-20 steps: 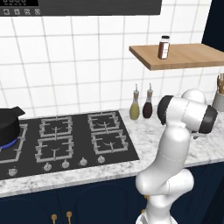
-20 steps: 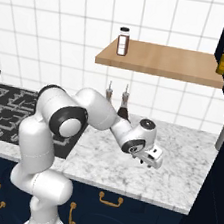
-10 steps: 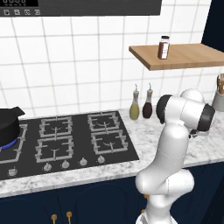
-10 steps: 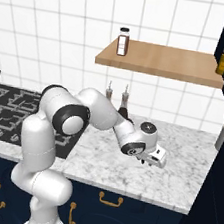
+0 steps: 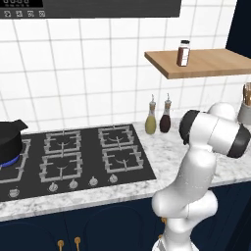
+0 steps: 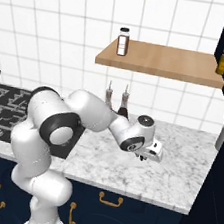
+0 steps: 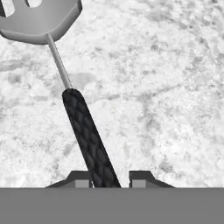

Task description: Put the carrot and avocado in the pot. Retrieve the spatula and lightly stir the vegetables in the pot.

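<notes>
The spatula [image 7: 65, 83] lies flat on the marble counter [image 7: 166, 78], its dark textured handle running out from between the claw's [image 7: 106, 178] fingertips and its light-grey slotted blade at the far end, up and slightly to the left in the hand view. The handle sits between the two tips, hard against one with a sliver of gap at the other, so I cannot tell whether the clamp is complete. The long axis lies at a slant to the claw's reach. The pot [image 5: 10, 139] stands well apart, on the stove's [image 5: 83, 159] far burner.
</notes>
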Motion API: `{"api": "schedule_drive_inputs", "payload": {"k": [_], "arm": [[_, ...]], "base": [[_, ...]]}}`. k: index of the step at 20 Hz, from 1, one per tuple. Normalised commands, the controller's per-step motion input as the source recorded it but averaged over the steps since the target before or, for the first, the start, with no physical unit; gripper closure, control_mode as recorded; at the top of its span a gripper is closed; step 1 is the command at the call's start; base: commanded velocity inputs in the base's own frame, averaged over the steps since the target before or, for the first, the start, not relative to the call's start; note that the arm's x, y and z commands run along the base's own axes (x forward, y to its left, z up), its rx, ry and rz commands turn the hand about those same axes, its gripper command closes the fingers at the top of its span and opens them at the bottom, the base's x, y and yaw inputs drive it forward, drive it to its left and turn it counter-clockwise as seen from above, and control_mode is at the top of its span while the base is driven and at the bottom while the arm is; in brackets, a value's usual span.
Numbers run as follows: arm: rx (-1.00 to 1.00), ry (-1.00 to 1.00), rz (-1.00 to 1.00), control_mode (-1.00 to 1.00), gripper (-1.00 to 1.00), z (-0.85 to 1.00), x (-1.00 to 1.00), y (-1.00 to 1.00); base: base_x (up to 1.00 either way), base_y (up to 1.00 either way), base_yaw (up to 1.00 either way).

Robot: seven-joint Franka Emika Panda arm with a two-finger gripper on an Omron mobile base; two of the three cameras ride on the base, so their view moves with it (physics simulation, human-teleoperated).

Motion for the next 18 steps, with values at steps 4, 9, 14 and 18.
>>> {"api": "schedule_drive_inputs", "payload": {"k": [4, 9, 14, 18], "arm": [[-0.04, -0.11, 0.18, -1.00, 1.00, 1.00, -0.98, 0.42], [-0.01, 0.02, 0.24, -1.00, 1.00, 1.00, -0.77, 0.72], [0.00, 0.09, 0.27, -1.00, 1.00, 1.00, -0.33, 0.96], [-0.05, 0.02, 0.24, -1.00, 1.00, 1.00, -0.21, 0.62]], "base": [[0.00, 0.00, 0.00], [0.00, 0.00, 0.00], [0.00, 0.00, 0.00], [0.00, 0.00, 0.00]]}}
